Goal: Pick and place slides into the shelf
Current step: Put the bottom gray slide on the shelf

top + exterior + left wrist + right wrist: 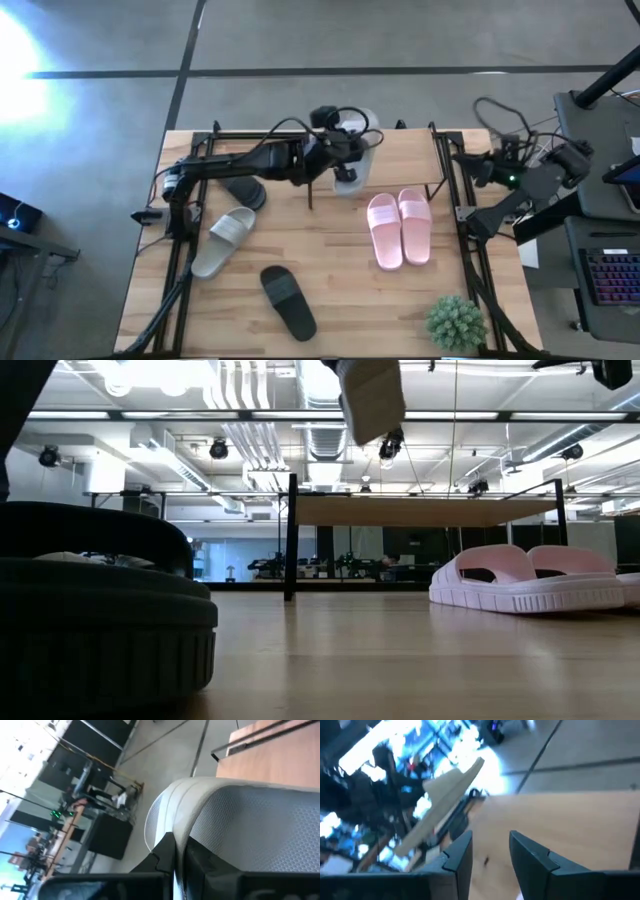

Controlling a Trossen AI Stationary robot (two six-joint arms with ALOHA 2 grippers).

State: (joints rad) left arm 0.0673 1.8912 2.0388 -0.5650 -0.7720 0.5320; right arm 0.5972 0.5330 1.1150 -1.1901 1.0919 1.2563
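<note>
The left gripper holds a pale grey slide in its jaws above the shelf; the right gripper waits at the surface's edge, jaws spread.

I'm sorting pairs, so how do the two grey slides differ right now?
One grey slide is lifted off the table, shut in the left gripper above the shelf. The other grey slide lies flat on the table, untouched, near the left edge. Both are the same pale grey.
</note>
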